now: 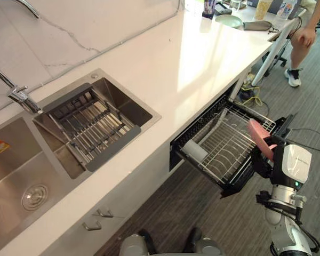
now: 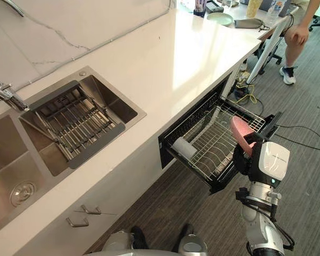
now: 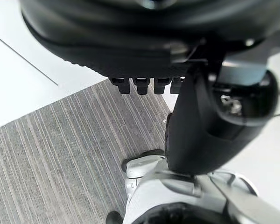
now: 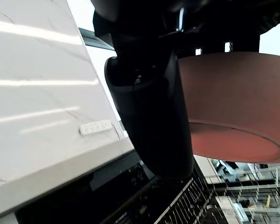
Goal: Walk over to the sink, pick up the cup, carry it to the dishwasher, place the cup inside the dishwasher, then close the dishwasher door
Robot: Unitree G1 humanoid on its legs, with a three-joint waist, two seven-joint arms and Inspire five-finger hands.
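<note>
At rack [image 1: 229, 145] edge, cup [image 1: 259, 135] in hand [image 4: 149, 116]

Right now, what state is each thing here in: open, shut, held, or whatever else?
dishwasher: open, its rack pulled out.
pink cup: held in the right hand, over the rack.
white cup: lying on its side in the rack.
faucet: no water running.
left hand: idle, holds nothing.

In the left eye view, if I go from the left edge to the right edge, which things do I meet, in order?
faucet → wire rack in the sink → white cup lying in the dishwasher basket → pink cup held in the right hand
</note>
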